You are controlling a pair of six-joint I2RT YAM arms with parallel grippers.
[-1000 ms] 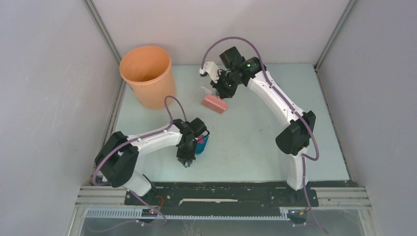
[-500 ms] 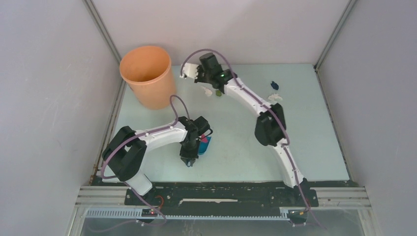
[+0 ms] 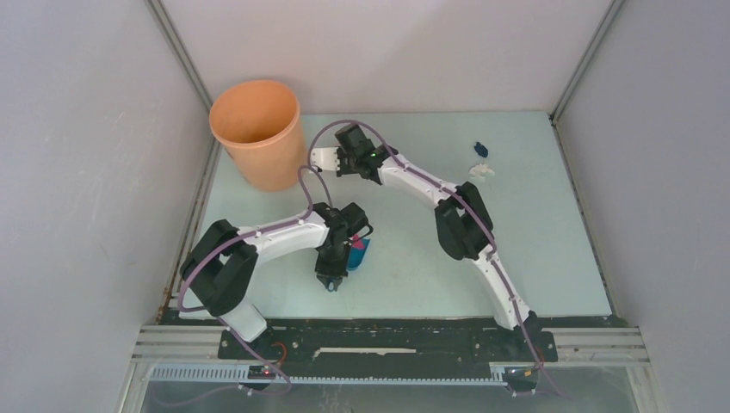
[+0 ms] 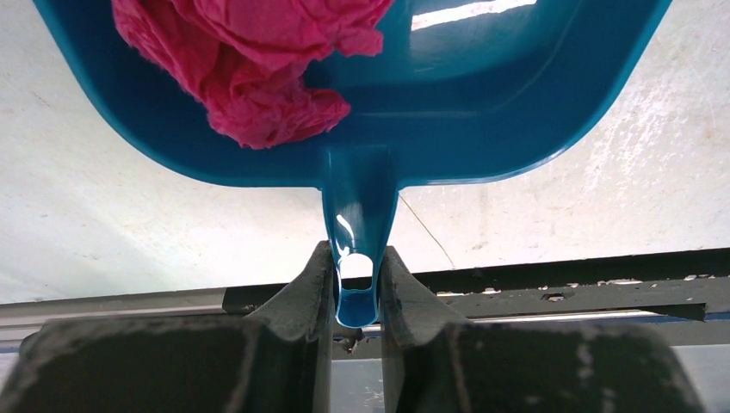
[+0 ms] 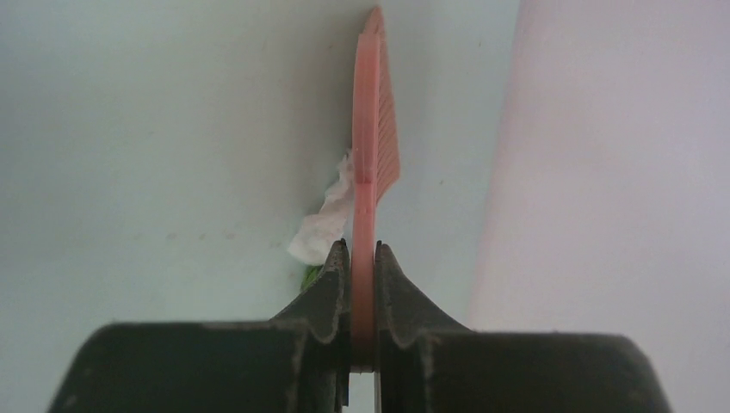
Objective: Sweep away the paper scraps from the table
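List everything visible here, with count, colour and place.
Bucket: one, orange, table's far-left corner.
Dustpan: one, blue, near the table's middle.
Magenta paper scrap: one, in the dustpan.
Brush: one, pink, beside the bucket.
White paper scraps: two, one beside the brush, one far right.
Green paper scrap: one, beside the brush, mostly hidden.
Dark blue paper scrap: one, far right.
Table: one, pale mint.
Left gripper: black, shut on dustpan handle.
Right gripper: black, shut on the brush.

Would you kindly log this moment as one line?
left gripper shut on dustpan holding magenta scrap | right gripper shut on brush beside white scrap
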